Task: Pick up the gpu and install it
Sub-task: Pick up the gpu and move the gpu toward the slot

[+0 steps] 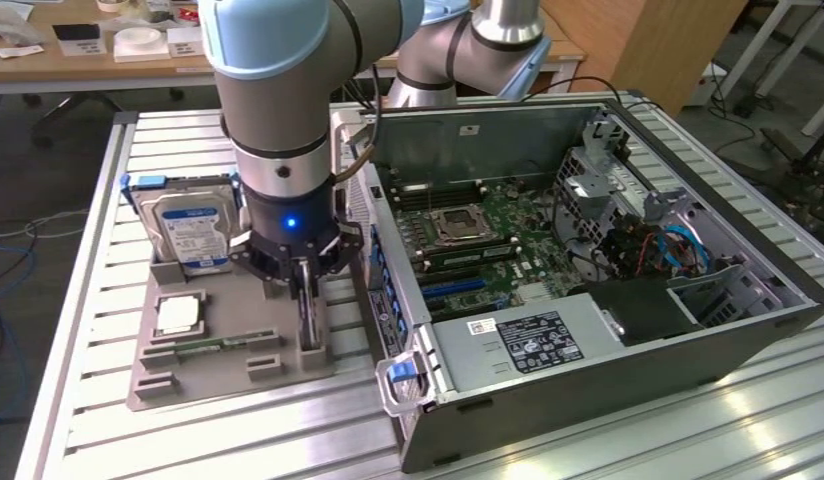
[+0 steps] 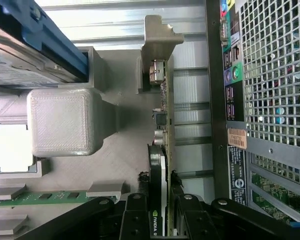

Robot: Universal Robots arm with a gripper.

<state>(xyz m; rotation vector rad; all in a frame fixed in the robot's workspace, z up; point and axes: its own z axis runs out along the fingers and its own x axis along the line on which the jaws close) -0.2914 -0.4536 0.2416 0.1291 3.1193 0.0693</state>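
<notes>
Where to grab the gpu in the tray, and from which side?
Take the gpu by its upper long edge at the black cooler end, coming straight down and pinching across the two flat faces. It stands on edge in the tray, so that edge is exposed. The gripper sits over that spot.

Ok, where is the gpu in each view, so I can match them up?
Exterior view: the gpu stands on edge in the grey tray, directly under the gripper.
Wrist view: the gpu is seen edge-on, held between the jaws, with the computer case alongside.
Shared landmark: the blue-framed hard drive on the same tray.
</notes>
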